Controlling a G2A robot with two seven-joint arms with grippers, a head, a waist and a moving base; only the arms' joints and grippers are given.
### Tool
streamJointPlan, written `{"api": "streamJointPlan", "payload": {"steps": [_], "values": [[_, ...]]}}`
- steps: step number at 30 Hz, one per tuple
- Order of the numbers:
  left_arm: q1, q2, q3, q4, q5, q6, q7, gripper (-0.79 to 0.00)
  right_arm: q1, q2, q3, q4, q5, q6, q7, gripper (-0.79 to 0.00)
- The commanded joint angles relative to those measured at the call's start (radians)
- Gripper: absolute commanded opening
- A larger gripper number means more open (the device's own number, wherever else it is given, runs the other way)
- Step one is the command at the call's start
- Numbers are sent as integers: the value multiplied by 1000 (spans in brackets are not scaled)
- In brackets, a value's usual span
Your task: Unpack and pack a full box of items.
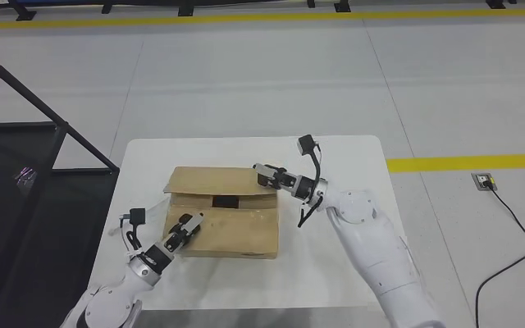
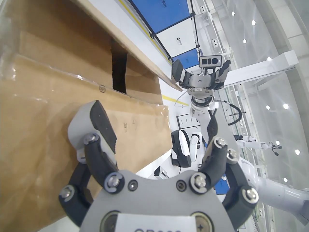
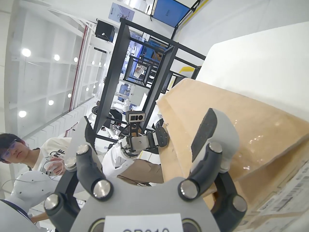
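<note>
A brown cardboard box (image 1: 221, 215) sits mid-table, its top flaps folded nearly shut with a dark gap (image 1: 225, 201) between them. My left gripper (image 1: 187, 225) is open at the box's near left corner, with one finger (image 2: 102, 126) lying against the near flap (image 2: 48, 85). My right gripper (image 1: 264, 175) is open at the far right corner, one finger (image 3: 210, 131) over the edge of the far flap (image 3: 241, 112), which stands slightly raised. Each wrist view shows the other gripper across the box (image 2: 200, 73) (image 3: 154, 141). The box's contents are hidden.
The white table (image 1: 344, 164) has bare room right of and behind the box. A black metal frame (image 1: 33, 164) stands off its left side. A printed label (image 3: 289, 189) is stuck on the box's right side.
</note>
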Motion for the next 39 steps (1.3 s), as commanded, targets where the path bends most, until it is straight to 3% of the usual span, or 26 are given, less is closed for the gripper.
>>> {"api": "streamJointPlan", "payload": {"steps": [1, 14, 23, 29, 39], "values": [[-7, -3, 5, 7, 7, 2, 3, 0, -20, 2, -5, -28, -7, 40, -9, 0], [-22, -20, 8, 16, 45, -11, 62, 0, -160, 19, -17, -187, -24, 110, -30, 0], [41, -18, -114, 1, 54, -65, 140, 0, -160, 23, -21, -147, 20, 100, -21, 0], [103, -14, -201, 59, 70, -86, 140, 0, -136, 24, -27, -92, 37, 114, -25, 0], [109, -17, -202, 120, 104, -114, 63, 0, -101, 18, -56, -18, 93, 62, 28, 0]]}}
